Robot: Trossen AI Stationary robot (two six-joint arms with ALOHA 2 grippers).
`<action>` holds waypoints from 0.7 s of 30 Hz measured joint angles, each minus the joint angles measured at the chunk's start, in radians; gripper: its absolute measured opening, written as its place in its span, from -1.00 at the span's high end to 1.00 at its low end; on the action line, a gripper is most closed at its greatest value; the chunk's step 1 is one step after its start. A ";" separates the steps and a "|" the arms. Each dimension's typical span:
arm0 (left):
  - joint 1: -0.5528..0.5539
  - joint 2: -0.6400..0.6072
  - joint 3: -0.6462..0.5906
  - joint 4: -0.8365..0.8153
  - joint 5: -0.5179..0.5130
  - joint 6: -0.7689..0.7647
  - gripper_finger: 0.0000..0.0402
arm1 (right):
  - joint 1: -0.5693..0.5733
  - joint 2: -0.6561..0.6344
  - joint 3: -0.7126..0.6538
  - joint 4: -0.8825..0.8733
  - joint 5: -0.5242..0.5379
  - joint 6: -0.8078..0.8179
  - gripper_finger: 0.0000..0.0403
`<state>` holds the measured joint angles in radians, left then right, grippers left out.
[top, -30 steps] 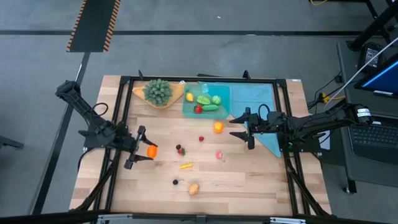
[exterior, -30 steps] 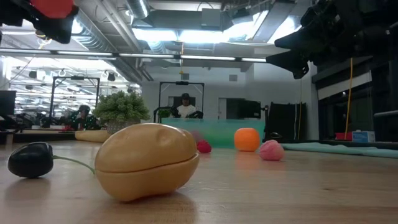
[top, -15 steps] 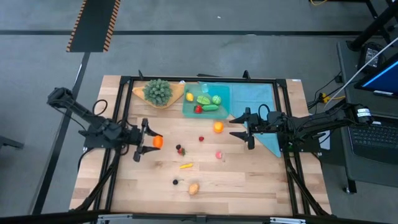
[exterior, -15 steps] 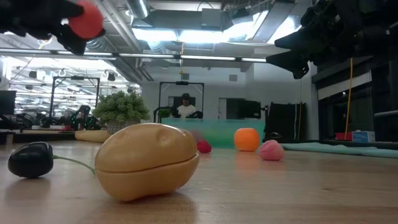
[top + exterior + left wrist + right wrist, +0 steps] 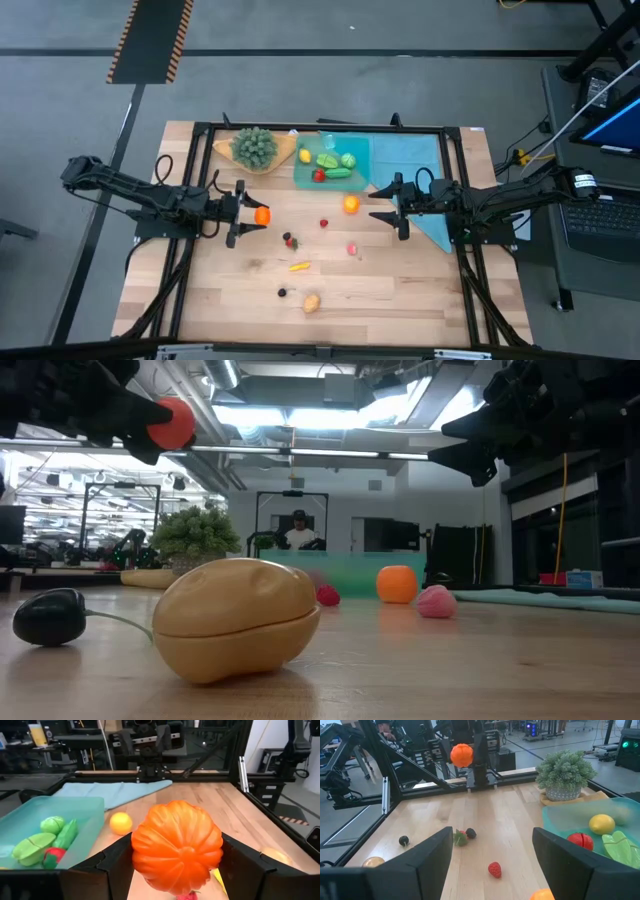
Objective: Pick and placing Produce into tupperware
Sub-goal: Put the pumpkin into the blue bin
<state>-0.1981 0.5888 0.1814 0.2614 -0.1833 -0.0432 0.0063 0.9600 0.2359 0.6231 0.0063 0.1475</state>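
Orange and ribbed like a small pumpkin, one toy piece (image 5: pixel 261 215) was held between the fingers of the left hand (image 5: pixel 250 214), raised clear of the wooden desk (image 5: pixel 400 300). In the left wrist view the pumpkin (image 5: pixel 177 846) filled the gap between the two dark fingers (image 5: pixel 85 875), which were pressed against its sides. In the low view it was seen high above the desk surface.

The teal tupperware (image 5: pixel 332 160) was placed at the far side of the desk, just beside a tan wooden dish (image 5: pixel 275 158) carrying a bushy green plant (image 5: pixel 254 146), and next to a flat teal cloth (image 5: pixel 410 165). A yellow lemon (image 5: pixel 305 156), a red piece (image 5: pixel 319 176) and several green pieces (image 5: pixel 336 161) were already lying inside it.

Scattered on the bare desk were an orange fruit (image 5: pixel 351 204) near the container's corner, a small red berry (image 5: pixel 324 223), a pink piece (image 5: pixel 352 248), a dark and red piece (image 5: pixel 289 240), a yellow strip (image 5: pixel 299 266), a small black item (image 5: pixel 283 292) and a tan potato (image 5: pixel 312 303).

The right hand (image 5: pixel 399 211) was held over the cloth's edge, with its fingers (image 5: pixel 422 857) spread wide and nothing gripped between them.
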 joint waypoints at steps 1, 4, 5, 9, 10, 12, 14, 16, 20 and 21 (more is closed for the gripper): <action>0.018 0.000 0.000 0.006 0.012 0.006 -0.16 | 0.000 0.000 0.000 0.000 0.000 -0.001 -0.37; 0.065 0.000 0.000 0.015 0.050 0.024 -0.16 | 0.000 0.000 0.000 0.000 0.000 -0.001 -0.37; 0.081 0.000 0.000 0.019 0.060 0.028 -0.16 | 0.000 0.000 0.000 0.000 0.000 -0.002 -0.37; 0.143 0.000 0.000 0.020 0.089 0.040 -0.16 | 0.000 0.000 0.000 0.000 0.000 -0.002 -0.37; 0.160 0.000 0.000 0.021 0.098 0.051 -0.16 | 0.000 0.000 0.000 0.000 0.000 -0.002 -0.37; 0.192 0.000 0.000 0.021 0.110 0.069 -0.16 | 0.000 0.000 0.000 0.000 0.000 -0.002 -0.37; 0.226 0.000 0.000 0.021 0.140 0.077 -0.16 | 0.000 0.000 0.000 0.000 0.000 -0.002 -0.37; 0.262 0.000 0.000 0.021 0.180 0.077 -0.16 | 0.000 0.000 0.000 -0.001 0.000 -0.002 -0.37; 0.329 0.000 0.000 0.021 0.242 0.080 -0.16 | -0.001 0.000 0.000 -0.001 0.000 -0.002 -0.37; 0.346 0.000 0.000 0.021 0.253 0.080 -0.16 | -0.001 0.000 0.000 0.000 0.000 -0.002 -0.37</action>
<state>0.1477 0.5888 0.1814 0.2825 0.0694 0.0368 0.0055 0.9600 0.2359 0.6227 0.0063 0.1452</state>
